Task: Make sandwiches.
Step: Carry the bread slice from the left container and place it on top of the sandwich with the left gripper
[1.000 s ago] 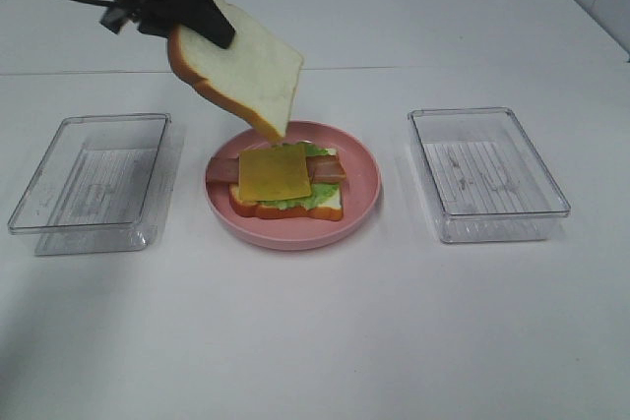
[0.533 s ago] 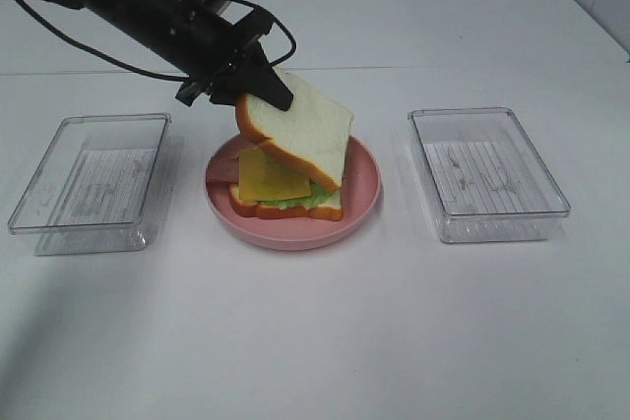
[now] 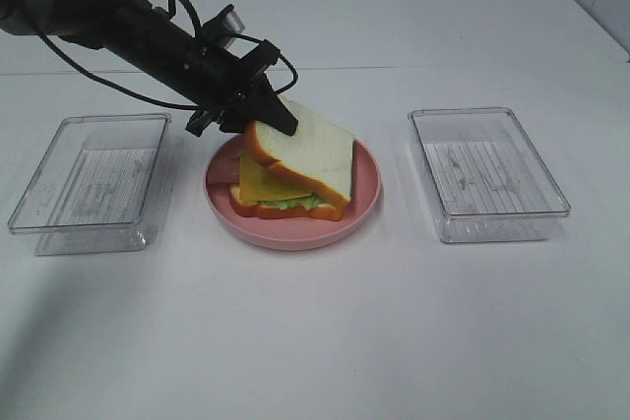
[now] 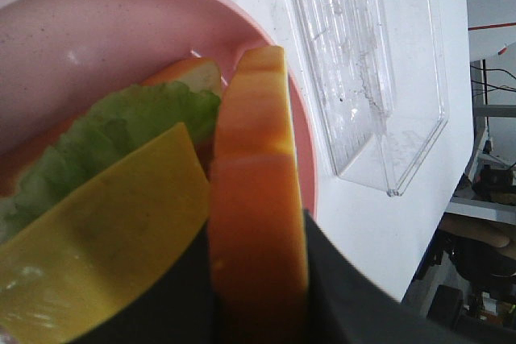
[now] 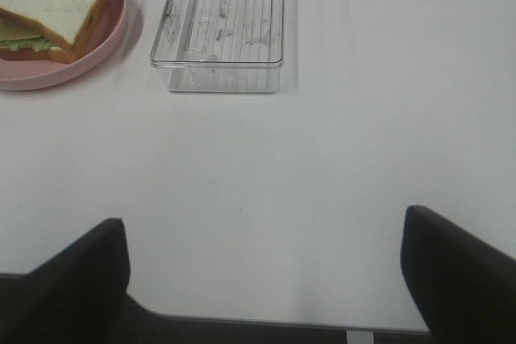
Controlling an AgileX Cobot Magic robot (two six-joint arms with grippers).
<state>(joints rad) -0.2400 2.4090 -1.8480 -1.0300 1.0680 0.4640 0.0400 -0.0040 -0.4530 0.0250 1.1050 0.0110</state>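
Lowered since the earlier frames: top bread slice was up in the air behind the pink plate, now it leans on the stack on that plate, near edge down on the cheese, far-left corner raised and pinched in the left gripper. Left fingers are nearly closed, clamped on that slice's crust. Slice tilts, sloping down from the gripper toward the plate's near-right side; bottom slice lies flat on the plate with lettuce peeking out at its front edge.

Left wrist view gives the crust edge-on between the dark fingers, cheese and lettuce beside it over the plate; high view can't show that. Right wrist view shows right gripper fingers spread wide, nothing held, over bare desk, well apart from the plate; this gripper is out of the high view. Clear tray right of the plate, another tray left of it, both on the desk
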